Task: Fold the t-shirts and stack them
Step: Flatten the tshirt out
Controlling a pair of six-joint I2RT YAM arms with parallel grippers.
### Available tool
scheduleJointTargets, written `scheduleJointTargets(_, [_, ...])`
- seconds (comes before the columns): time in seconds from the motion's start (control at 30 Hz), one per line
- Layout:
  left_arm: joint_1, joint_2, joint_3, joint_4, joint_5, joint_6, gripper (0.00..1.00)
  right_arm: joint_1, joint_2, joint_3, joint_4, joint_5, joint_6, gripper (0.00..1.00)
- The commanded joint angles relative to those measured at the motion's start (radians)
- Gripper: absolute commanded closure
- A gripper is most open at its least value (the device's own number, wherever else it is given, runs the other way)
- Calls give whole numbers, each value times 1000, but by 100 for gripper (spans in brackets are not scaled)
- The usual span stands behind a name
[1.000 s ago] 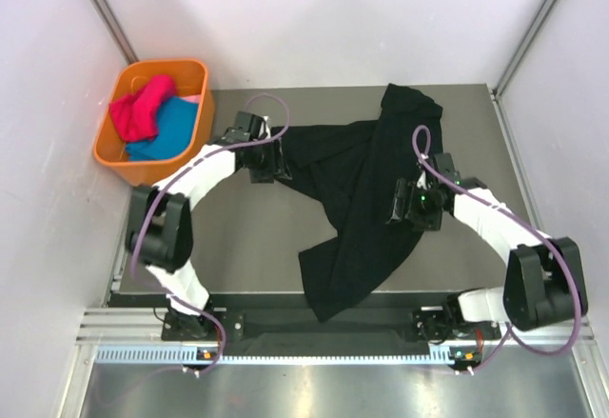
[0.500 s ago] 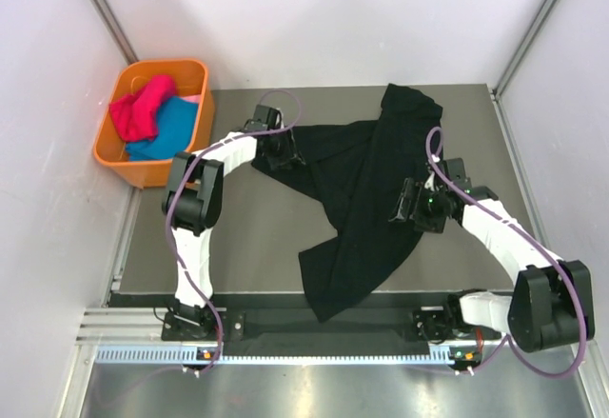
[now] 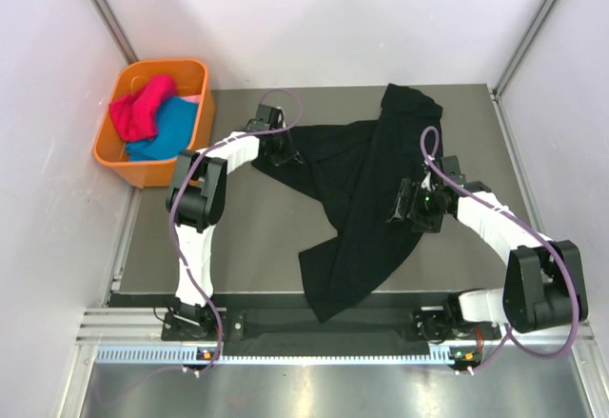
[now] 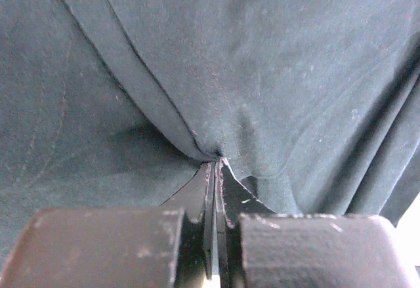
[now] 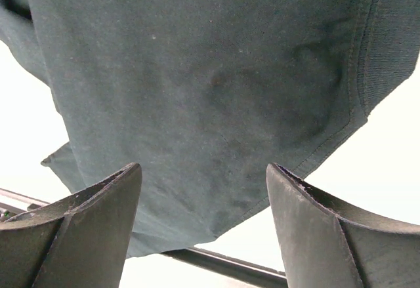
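A large black t-shirt (image 3: pixel 352 232) lies crumpled across the middle of the table, one part running toward the near edge. My left gripper (image 3: pixel 288 154) is at its left edge, shut on a pinched fold of the black cloth (image 4: pixel 216 150); the cloth puckers at the fingertips (image 4: pixel 209 180). My right gripper (image 3: pixel 398 210) hovers over the shirt's right part, open, and between its spread fingers (image 5: pixel 98 216) the black cloth (image 5: pixel 210 84) and its stitched hem show. A magenta-pink t-shirt (image 3: pixel 141 113) and a teal-blue one (image 3: pixel 169 140) lie in the basket.
An orange plastic basket (image 3: pixel 160 64) stands on the table's far left corner. Grey walls and metal posts enclose the table on three sides. A metal rail (image 3: pixel 324 328) runs along the near edge between the arm bases.
My left arm has swung its elbow inward; its gripper shifted slightly up and right onto the shirt's left edge and shut on the cloth. My right gripper has barely moved and stays open.
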Motion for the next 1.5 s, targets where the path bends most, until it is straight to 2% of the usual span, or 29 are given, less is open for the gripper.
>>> scheduleJointTargets(0.0, [4, -77, 49, 114, -50, 6, 100, -7, 13, 48, 31, -21, -6, 23])
scheduleJointTargets(0.03, [6, -92, 52, 192, -66, 6, 100, -8, 16, 49, 29, -33, -1, 23])
scheduleJointTargets(0.13, [29, -68, 116, 273, -125, 16, 100, -7, 32, 58, 17, -53, 6, 23])
scheduleJointTargets(0.2, [61, 22, 271, 283, -147, 38, 100, -8, 42, 75, -4, -55, 5, 23])
scheduleJointTargets(0.23, [72, 64, 344, 275, -156, 52, 95, -7, 45, 83, -24, -51, 0, 23])
scheduleJointTargets(0.27, [95, 160, 526, 214, -167, 66, 68, -7, 48, 98, -38, -50, -9, 23])
scheduleJointTargets(0.3, [104, 161, 628, 179, -170, 66, 68, -7, 49, 104, -46, -47, -12, 23])
scheduleJointTargets(0.37, [118, 286, 866, 110, -204, 109, 48, -7, 49, 115, -59, -45, -23, 23])
scheduleJointTargets(0.4, [119, 319, 901, 82, -214, 137, 35, -8, 49, 115, -61, -47, -23, 23])
scheduleJointTargets(0.43, [119, 314, 906, 82, -219, 144, 13, -8, 49, 115, -60, -45, -26, 23])
scheduleJointTargets(0.5, [121, 244, 809, 96, -213, 151, 6, -7, 52, 104, -50, -57, -24, 23])
scheduleJointTargets(0.6, [113, 96, 536, 143, -173, 163, 10, -5, 47, 84, -32, -67, -18, 23])
scheduleJointTargets(0.67, [103, 32, 369, 159, -176, 181, 19, -5, 33, 74, -24, -74, -18, 23])
scheduleJointTargets(0.77, [98, -69, 201, 175, -187, 209, 31, -7, 18, 61, -18, -84, -27, 23])
scheduleJointTargets(0.87, [95, -104, 141, 154, -196, 244, 30, -7, 4, 41, -14, -96, -32, 23])
scheduleJointTargets(0.93, [95, -86, 142, 131, -202, 273, 26, -7, -14, 26, -12, -102, -34, 22])
scheduleJointTargets(1.2, [86, 23, 216, 82, -268, 402, 24, -8, -63, -12, -41, -97, -50, 22])
scheduleJointTargets(1.3, [86, 70, 262, 70, -253, 424, 28, -8, -76, -20, -55, -91, -57, 22])
scheduleJointTargets(1.47, [79, 104, 290, 65, -227, 415, 51, -8, -83, -26, -66, -84, -61, 22])
